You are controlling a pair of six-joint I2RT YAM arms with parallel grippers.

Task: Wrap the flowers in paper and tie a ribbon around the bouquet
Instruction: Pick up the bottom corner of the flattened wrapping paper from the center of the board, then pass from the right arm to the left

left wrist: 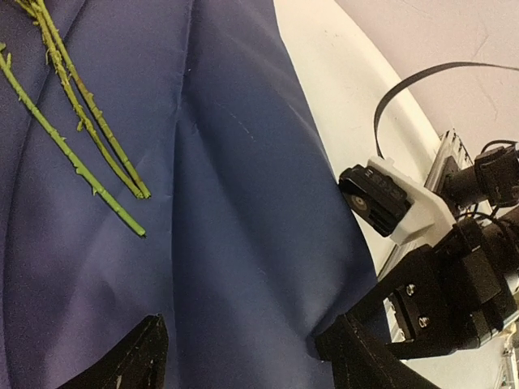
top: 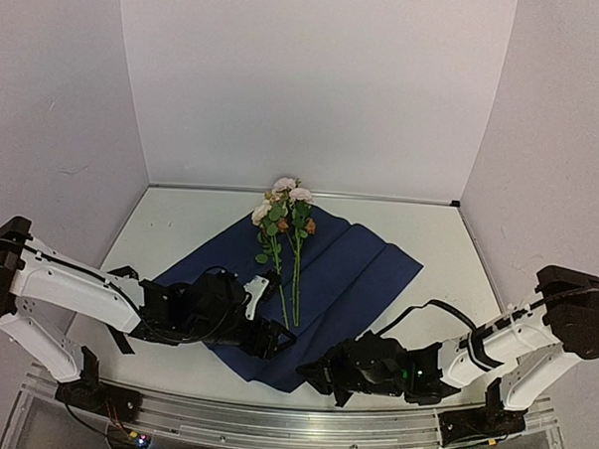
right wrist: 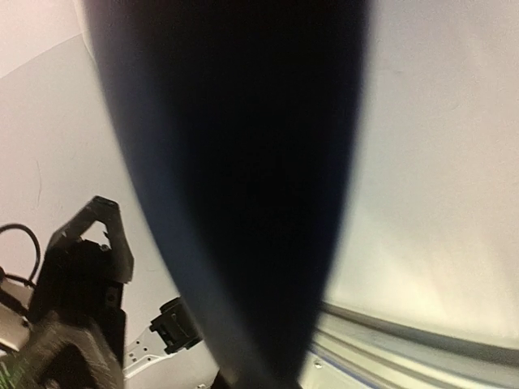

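- Rail (top: pixel 271 422) and both arm bases sit closest in the top view. Just past them the right gripper (top: pixel 318 372) lies low at the near corner of the paper (top: pixel 357 272). The left gripper (top: pixel 267 337) is just to its left, over the same near edge.
- Paper is spread navy face up on the table (top: pixel 180 219), with long creases. Flowers (top: pixel 285 219) lie on it, heads at the far edge, well beyond both sets of fingers. Their stems run back toward the left gripper and end just short of it.
- Left wrist view: left gripper (left wrist: pixel 243 332) stands wide open and holds nothing, with only flat navy paper under the gap between its fingers (left wrist: pixel 142 356). Cut stem ends lie ahead of the fingers, off toward the left-hand one, clear of both.
- Same view: right gripper's black body sits just beside my right-hand finger at the paper's edge, its tips showing just past that finger's inner side. Paper puckers toward that spot.
- Right wrist view: a dark, blurred fold of paper rises from where the right fingers should be and fills the middle of the view, so I cannot see the fingers themselves. I read the right gripper as clamped fully closed, pinching the paper's near corner.
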